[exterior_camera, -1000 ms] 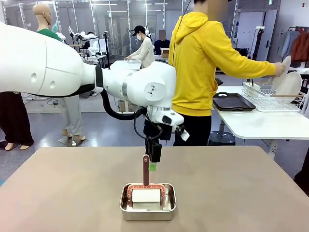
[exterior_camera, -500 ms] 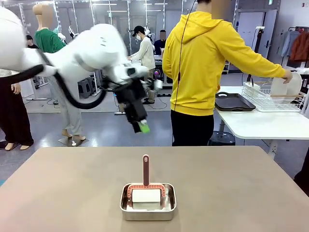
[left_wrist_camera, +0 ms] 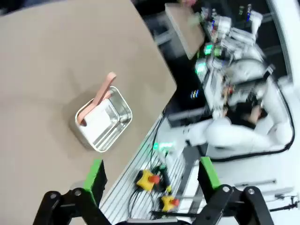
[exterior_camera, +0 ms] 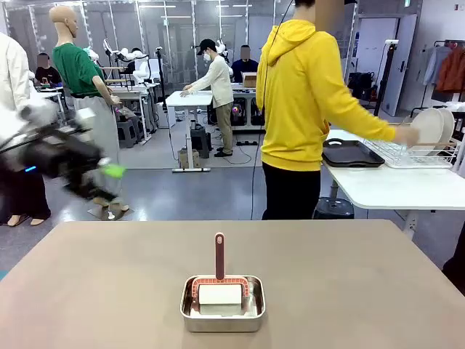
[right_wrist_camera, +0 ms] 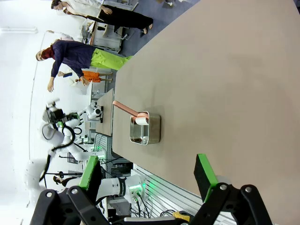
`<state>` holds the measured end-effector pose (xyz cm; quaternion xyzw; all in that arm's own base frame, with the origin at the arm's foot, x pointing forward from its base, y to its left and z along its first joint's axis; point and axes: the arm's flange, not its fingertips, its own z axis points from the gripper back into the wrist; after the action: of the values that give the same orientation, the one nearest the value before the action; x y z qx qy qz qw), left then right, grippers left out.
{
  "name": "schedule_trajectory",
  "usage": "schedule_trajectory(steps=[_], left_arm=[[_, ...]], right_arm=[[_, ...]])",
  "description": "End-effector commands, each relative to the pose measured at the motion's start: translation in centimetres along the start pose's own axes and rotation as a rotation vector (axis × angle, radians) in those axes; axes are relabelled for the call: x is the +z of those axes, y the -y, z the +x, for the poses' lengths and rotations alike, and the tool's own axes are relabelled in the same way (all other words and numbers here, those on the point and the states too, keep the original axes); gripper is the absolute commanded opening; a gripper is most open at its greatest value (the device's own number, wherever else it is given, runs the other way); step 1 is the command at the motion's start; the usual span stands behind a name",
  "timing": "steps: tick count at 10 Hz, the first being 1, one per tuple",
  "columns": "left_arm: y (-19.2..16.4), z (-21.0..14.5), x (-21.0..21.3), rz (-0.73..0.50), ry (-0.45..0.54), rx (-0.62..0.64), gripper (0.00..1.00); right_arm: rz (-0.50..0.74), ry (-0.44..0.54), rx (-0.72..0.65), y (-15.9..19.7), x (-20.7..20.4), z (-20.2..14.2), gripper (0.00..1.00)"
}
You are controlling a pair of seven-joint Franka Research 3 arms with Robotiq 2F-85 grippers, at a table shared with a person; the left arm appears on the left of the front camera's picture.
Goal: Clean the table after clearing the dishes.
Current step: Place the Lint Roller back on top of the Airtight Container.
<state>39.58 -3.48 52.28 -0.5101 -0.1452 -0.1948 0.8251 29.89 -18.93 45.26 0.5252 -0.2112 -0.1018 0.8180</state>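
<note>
Front view: near the table's (exterior_camera: 349,291) close edge, about midway along it, sits a square steel pan (exterior_camera: 222,303) holding a white block (exterior_camera: 220,294) and a brush whose reddish handle (exterior_camera: 219,255) stands upright. The rest of the grey-brown top is bare. Off the far left corner the left gripper (exterior_camera: 109,171) hangs blurred in the air, its green pads apart and holding nothing; from its wrist the pan (left_wrist_camera: 104,119) lies well below, beyond the left tip of the widely parted fingers (left_wrist_camera: 95,172). The right gripper (right_wrist_camera: 147,176) is likewise spread wide and empty. Beyond the far edge a person in a yellow hoodie (exterior_camera: 305,94) reaches right, hand on a white plate (exterior_camera: 427,126) at a wire rack (exterior_camera: 407,149), beside a dark tray (exterior_camera: 351,153) on the white table (exterior_camera: 385,185).
</note>
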Motion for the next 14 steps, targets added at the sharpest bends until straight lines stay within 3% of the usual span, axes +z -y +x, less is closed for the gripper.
schedule_trajectory(steps=[1,4,7,8,9,14], left_arm=[[-1.3,-8.0,5.6,0.071,0.258,0.11,1.0],[-3.6,-16.0,13.9,0.057,0.513,0.302,1.0],[-4.9,-20.4,17.1,0.106,0.626,0.416,1.0],[-5.5,-21.0,17.3,0.131,0.66,0.437,1.0],[-5.4,-18.5,19.8,0.089,0.63,0.374,1.0],[-5.4,-18.5,19.8,0.089,0.63,0.374,1.0]], right_arm=[[0.004,0.002,0.0,-0.2,0.0,0.0,1.0],[0.004,0.002,0.0,-0.2,0.0,0.0,1.0],[0.004,0.002,0.0,-0.2,0.0,0.0,1.0],[0.004,0.002,0.0,-0.2,0.0,0.0,1.0],[0.004,0.002,0.0,-0.2,0.0,0.0,1.0],[0.004,0.002,0.0,-0.2,0.0,0.0,1.0]])
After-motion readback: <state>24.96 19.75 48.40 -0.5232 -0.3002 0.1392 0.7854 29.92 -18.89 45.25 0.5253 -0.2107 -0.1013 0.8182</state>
